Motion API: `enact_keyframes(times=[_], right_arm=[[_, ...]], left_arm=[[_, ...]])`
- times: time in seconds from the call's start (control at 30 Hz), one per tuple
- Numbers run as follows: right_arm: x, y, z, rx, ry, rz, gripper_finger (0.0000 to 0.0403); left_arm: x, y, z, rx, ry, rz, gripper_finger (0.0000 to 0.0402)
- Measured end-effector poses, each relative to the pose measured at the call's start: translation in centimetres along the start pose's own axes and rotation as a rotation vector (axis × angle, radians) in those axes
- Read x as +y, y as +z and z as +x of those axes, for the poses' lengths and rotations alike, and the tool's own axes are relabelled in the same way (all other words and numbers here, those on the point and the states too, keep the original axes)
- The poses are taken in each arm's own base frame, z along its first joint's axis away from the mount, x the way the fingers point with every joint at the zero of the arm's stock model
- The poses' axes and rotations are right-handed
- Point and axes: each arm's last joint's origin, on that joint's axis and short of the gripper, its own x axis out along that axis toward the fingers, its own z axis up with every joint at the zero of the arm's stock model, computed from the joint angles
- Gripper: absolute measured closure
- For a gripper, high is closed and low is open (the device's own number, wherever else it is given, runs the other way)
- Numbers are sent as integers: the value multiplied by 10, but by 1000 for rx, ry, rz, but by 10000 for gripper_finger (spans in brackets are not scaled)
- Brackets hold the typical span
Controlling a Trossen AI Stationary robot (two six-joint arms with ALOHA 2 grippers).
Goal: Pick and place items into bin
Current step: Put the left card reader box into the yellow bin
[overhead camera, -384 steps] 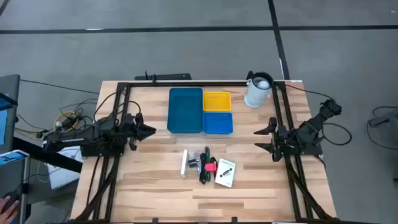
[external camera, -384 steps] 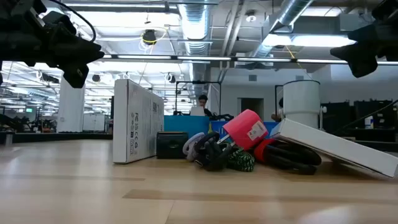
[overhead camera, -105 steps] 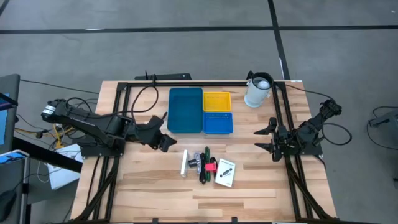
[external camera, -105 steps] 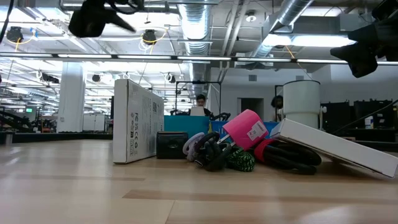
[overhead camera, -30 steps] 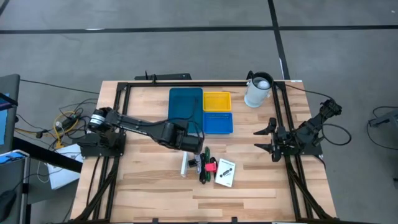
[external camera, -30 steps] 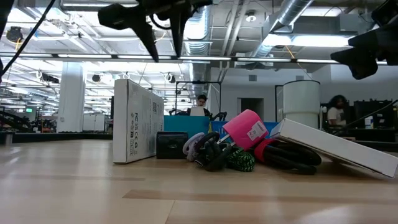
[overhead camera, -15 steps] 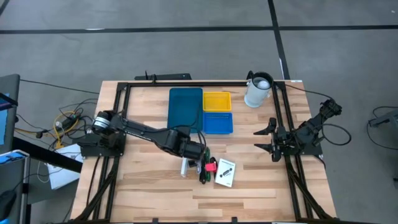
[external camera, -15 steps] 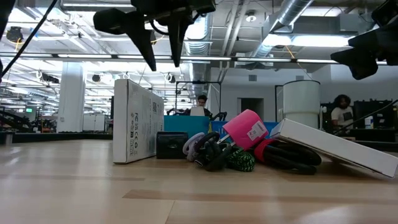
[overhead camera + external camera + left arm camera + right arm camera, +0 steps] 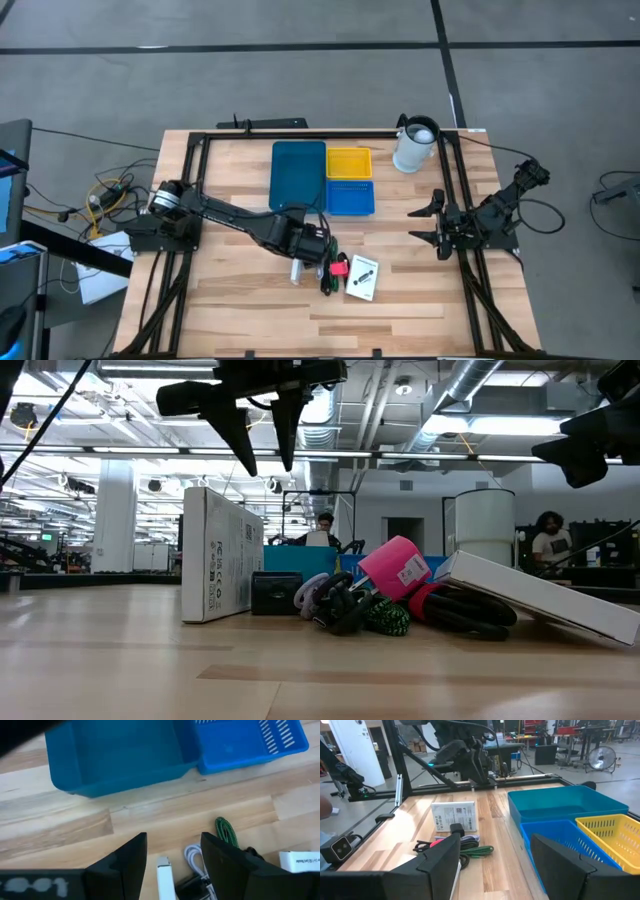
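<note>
The items lie in a pile near the middle of the table: a white bar (image 9: 296, 267), black and green cords (image 9: 327, 272), a red piece (image 9: 339, 268) and a white printed card (image 9: 363, 278). In the low view the white bar (image 9: 215, 553) stands on edge, and the card (image 9: 545, 596) leans on the pile. The bin (image 9: 322, 178), with its teal, yellow and blue trays, sits beyond them. My left gripper (image 9: 318, 250) (image 9: 265, 460) hangs open, pointing down, above the bar's far end (image 9: 165, 870). My right gripper (image 9: 414, 224) waits open at the right side.
A white jug (image 9: 415, 146) stands at the far right, beside the yellow tray. Black frame rails (image 9: 196, 190) run along both sides and the far edge. A green cord (image 9: 223, 829) and a white cable (image 9: 192, 857) lie in the pile. People (image 9: 548, 536) show in the room beyond.
My left gripper has moved from near the left rail toward the right, over the pile's left part, and has come down a little. Its fingers have opened wider. No item has moved.
</note>
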Motion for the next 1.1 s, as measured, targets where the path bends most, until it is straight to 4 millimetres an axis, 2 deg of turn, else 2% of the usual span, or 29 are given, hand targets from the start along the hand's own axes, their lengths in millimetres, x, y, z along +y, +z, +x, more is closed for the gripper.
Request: enact_keyframes(times=[0.1,0.6,1.1], right_arm=[[0,0,0,0,0,0,168],[0,0,0,0,0,0,168],[0,0,0,0,0,0,168]], left_arm=[[0,-4,-2,31,-3,17,226],[0,-16,-5,447,-32,199,226],[-2,-16,-5,449,-61,200,226]])
